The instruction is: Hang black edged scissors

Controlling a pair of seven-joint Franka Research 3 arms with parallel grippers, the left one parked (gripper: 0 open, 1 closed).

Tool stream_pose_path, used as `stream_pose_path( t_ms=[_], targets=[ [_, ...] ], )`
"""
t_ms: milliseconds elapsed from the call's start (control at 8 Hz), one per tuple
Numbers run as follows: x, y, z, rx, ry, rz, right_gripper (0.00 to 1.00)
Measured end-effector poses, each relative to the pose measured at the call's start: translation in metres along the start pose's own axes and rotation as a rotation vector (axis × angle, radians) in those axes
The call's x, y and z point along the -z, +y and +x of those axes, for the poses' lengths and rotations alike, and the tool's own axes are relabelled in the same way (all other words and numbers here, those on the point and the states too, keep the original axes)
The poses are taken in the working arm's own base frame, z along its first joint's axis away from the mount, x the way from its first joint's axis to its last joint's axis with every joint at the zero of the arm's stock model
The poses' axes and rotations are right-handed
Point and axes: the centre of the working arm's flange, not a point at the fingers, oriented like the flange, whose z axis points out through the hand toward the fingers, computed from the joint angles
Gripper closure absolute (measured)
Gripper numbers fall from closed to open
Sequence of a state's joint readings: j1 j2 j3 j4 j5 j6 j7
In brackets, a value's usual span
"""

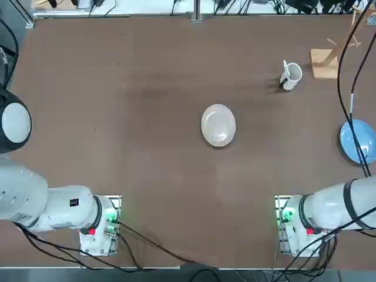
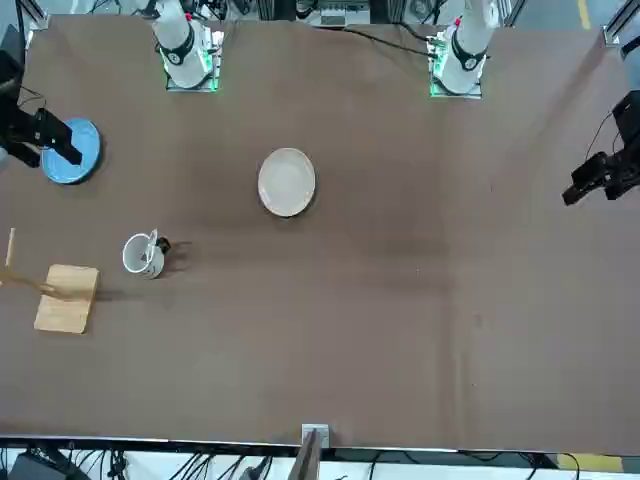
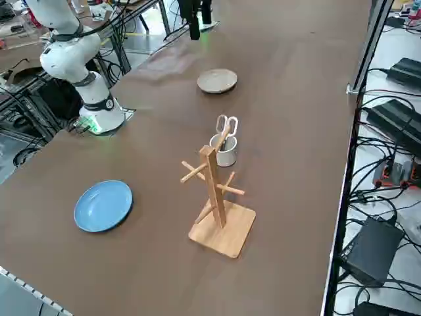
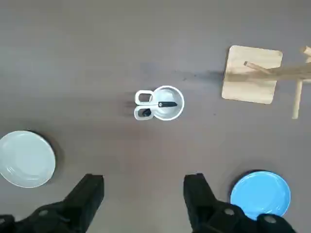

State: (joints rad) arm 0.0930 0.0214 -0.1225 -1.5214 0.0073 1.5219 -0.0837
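Scissors in the mug, gripper raised above the table.
The scissors (image 4: 148,105) stand blades-down in the white mug (image 4: 168,103), their loop handles rising over its rim (image 3: 227,124). The right gripper (image 4: 144,194) hangs high over the table (image 1: 117,117) with its fingers spread and nothing between them. The wooden rack (image 3: 216,197) stands near the mug; a blue plate (image 3: 103,205) and a pale plate (image 1: 218,124) lie apart.

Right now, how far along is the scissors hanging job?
Nothing is done yet. The black edged scissors stand in the white mug, handles up. The right gripper hovers open and empty above the table, holding nothing. Left: grasp the scissors, carry them to the wooden peg rack, hang them.
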Motion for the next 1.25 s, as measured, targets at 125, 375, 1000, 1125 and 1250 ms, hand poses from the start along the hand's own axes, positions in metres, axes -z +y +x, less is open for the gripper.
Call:
stream_pose_path(
  t_ms=[125, 375, 1000, 1125, 1250],
  targets=[
    [0.000, -0.001, 0.000, 0.001, 0.001, 0.000, 0.00],
    [0.000, -0.006, 0.001, 0.010, 0.000, 0.000, 0.00],
    [-0.071, -0.082, 0.040, 0.051, -0.079, -0.211, 0.00],
    [-0.095, -0.099, 0.050, 0.052, -0.091, -0.231, 0.00],
    [-0.119, -0.110, 0.058, 0.065, -0.104, -0.243, 0.00]
  ],
)
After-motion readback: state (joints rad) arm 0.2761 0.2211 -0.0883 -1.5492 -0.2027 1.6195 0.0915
